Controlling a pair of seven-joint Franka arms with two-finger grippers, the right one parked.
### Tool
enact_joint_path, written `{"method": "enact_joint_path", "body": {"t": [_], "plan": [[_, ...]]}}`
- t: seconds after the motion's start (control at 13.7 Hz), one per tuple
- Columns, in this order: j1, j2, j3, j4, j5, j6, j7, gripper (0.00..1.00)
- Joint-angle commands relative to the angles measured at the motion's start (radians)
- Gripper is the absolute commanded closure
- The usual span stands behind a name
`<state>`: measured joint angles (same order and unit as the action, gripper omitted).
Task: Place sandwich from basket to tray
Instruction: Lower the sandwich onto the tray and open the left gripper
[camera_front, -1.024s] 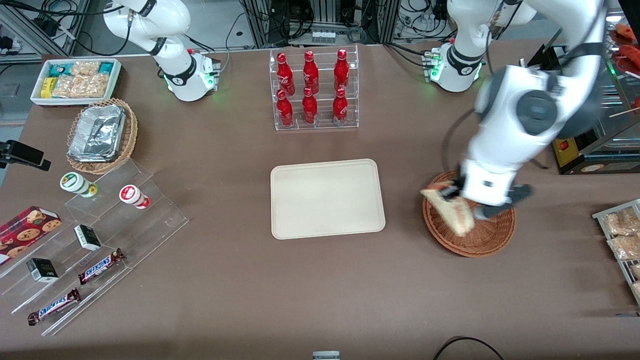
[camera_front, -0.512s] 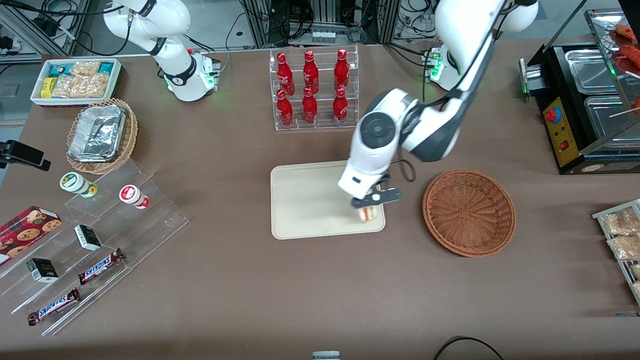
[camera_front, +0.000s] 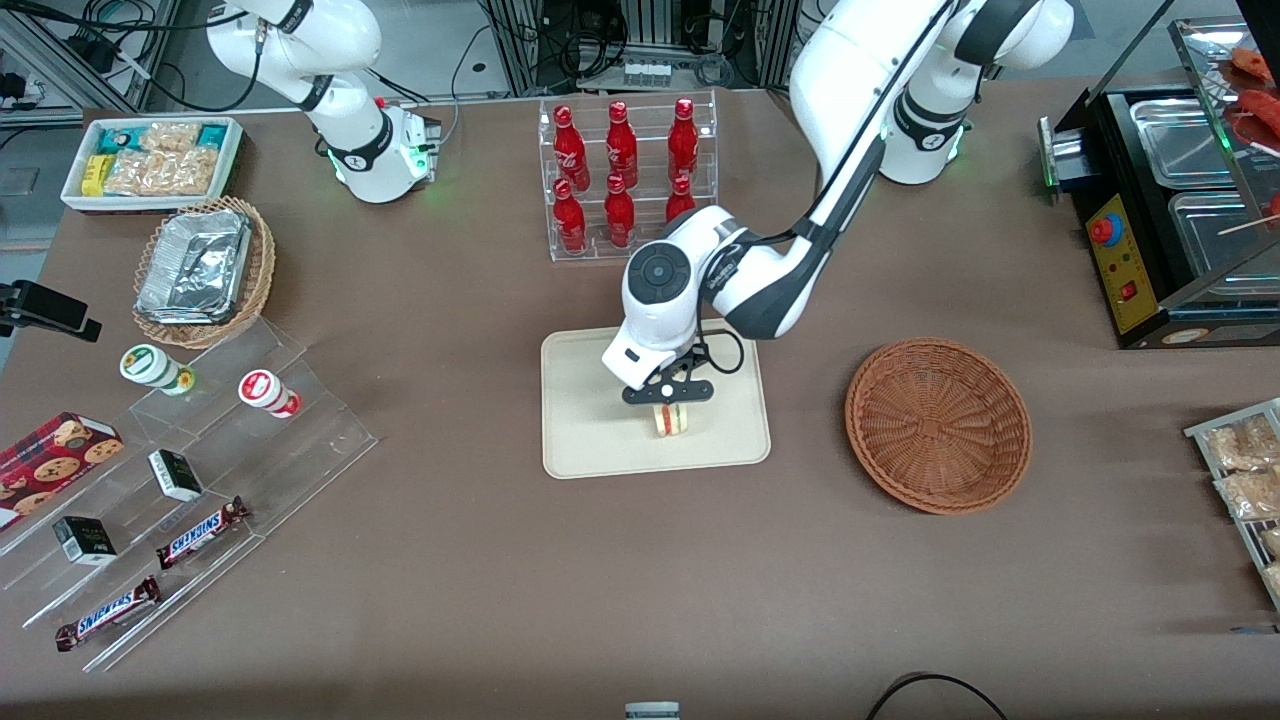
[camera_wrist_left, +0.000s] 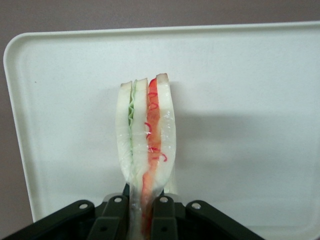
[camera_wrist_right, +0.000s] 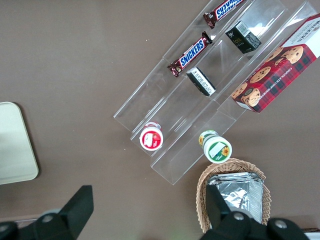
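Brown cloth covers the desk (camera_front: 480, 600), with cabling and racks along its edge farthest from the camera. One cream tray (camera_front: 590, 420) lies mid-desk; one reddish wicker basket (camera_front: 938, 425) sits just beside it toward the working arm's end, holding nothing. The gripper (camera_front: 668, 392) hangs over the tray, its fingers (camera_wrist_left: 162, 212) pinched on the single sandwich (camera_wrist_left: 146, 145), which stands on edge above the tray's middle. Six red bottles (camera_front: 620, 175) fill a clear rack near the tray's edge farthest from the camera.
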<state>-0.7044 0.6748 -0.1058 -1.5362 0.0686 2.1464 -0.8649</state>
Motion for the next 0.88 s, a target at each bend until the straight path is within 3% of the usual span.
{"method": "enact_joint_path", "body": {"t": [0.0,0.22,0.37,0.59,0.8], "plan": [[-0.029,0.043,0.014,0.034,0.036,-0.002,-0.025,1.0],[-0.032,0.045,0.014,0.033,0.034,0.004,-0.025,0.97],[-0.03,0.042,0.014,0.033,0.034,0.001,-0.013,0.0],[-0.026,0.005,0.014,0.033,0.028,-0.02,-0.026,0.0],[0.015,-0.139,0.021,0.033,0.014,-0.149,-0.023,0.0]]}}
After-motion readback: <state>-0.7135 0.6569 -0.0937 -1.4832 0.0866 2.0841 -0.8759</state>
